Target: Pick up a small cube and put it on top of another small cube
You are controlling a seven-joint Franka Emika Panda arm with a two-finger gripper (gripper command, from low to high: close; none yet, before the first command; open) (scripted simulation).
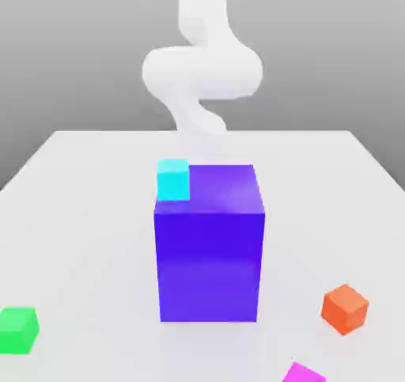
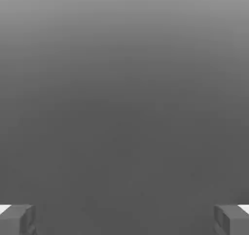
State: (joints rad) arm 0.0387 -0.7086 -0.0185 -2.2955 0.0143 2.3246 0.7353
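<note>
A small cyan cube [image 1: 172, 179] shows near the front left corner of the top of a large purple block [image 1: 210, 246]; it appears to rest on that top. Three more small cubes lie on the white table [image 1: 87, 214]: a green one [image 1: 17, 330] at the near left in the exterior view, an orange one [image 1: 345, 308] at the near right, and a magenta one [image 1: 304, 373] cut off by the front edge. My gripper [image 2: 124, 219] is open in the hand view, its grey fingertips [image 2: 17, 219] far apart with nothing between them.
The white arm [image 1: 202, 72] rises behind the purple block at the table's far side. The hand view looks out onto a plain grey background.
</note>
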